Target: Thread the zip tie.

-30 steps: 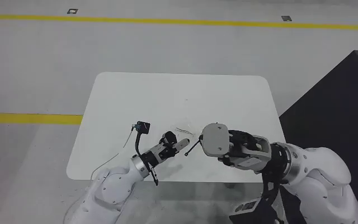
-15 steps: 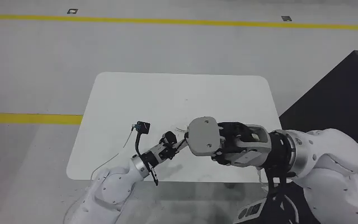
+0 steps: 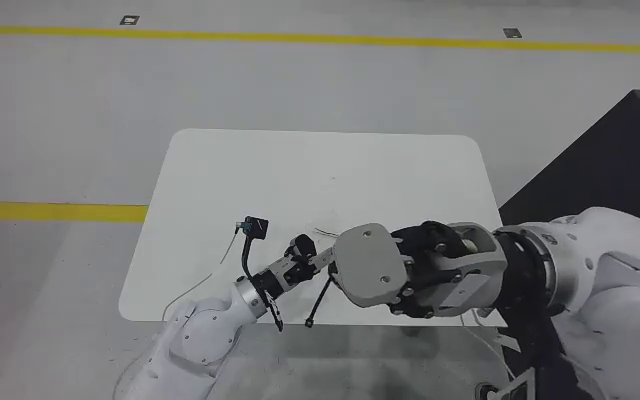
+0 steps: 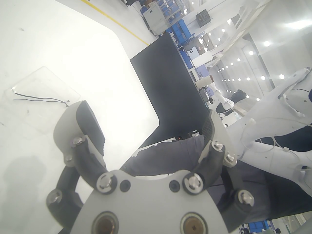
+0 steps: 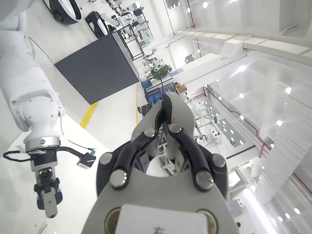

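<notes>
The right hand (image 5: 165,103) clenches a black zip tie (image 3: 318,302) over the counter's (image 3: 400,170) front edge. The left hand (image 4: 146,113), released, hovers alongside.

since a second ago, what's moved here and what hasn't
The right gripper, shut on the zip tie, shifted toward the left gripper and rose; the tie's free end swung away from the left gripper toward the near edge of the table. The left gripper, open, and the clear bag stayed put.

A large robotics hall: yellow floor lines (image 3: 300,38), other white robots (image 5: 65,5), blue storage racks (image 4: 179,29), high lit ceiling (image 5: 243,37).
</notes>
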Action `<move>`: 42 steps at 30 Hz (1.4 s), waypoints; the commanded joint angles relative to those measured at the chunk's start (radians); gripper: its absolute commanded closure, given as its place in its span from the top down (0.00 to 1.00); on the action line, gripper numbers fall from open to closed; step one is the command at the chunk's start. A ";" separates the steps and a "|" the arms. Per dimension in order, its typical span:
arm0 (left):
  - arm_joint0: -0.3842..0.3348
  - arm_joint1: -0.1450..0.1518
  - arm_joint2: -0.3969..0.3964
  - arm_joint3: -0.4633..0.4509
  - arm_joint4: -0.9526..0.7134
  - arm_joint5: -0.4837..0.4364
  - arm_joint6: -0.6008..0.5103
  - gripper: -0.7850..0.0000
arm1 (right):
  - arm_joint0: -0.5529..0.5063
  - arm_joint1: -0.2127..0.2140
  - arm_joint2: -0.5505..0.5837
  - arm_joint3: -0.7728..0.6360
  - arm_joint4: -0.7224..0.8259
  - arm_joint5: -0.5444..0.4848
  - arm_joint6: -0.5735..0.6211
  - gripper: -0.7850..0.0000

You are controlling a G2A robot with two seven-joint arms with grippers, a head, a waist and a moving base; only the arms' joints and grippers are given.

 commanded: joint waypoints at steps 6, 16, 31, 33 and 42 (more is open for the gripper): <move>0.000 0.000 0.000 0.000 0.000 0.000 0.000 1.00 | 0.001 0.003 -0.001 0.010 0.104 -0.087 -0.048 0.00; 0.000 0.000 0.000 0.000 0.000 0.000 0.000 1.00 | -0.009 0.004 0.014 -0.005 0.131 -0.072 -0.032 0.00; 0.000 0.000 0.000 0.000 0.000 0.000 0.000 1.00 | -0.022 0.001 0.051 -0.021 -0.062 0.119 -0.132 0.00; 0.000 0.000 0.000 0.000 0.000 0.000 0.000 1.00 | -0.021 0.003 0.044 -0.018 -0.073 0.098 -0.106 0.00; 0.000 0.000 0.000 0.000 0.000 0.000 0.000 1.00 | 0.033 -0.005 -0.071 0.022 0.149 -0.033 0.015 0.00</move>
